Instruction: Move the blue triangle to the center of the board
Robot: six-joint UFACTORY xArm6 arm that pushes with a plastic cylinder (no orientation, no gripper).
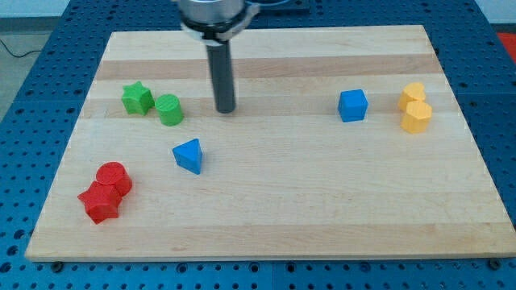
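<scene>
The blue triangle (189, 155) lies on the wooden board (266, 209), left of the board's middle. My tip (225, 109) is at the end of the dark rod, above and to the right of the blue triangle, apart from it. The tip is just right of the green cylinder (169, 109) with a gap between them.
A green star (137, 98) sits left of the green cylinder. A red cylinder (113, 176) and a red star (100, 201) touch at the lower left. A blue cube (352, 105) is at the right, with two stacked-looking yellow blocks (414, 107) farther right.
</scene>
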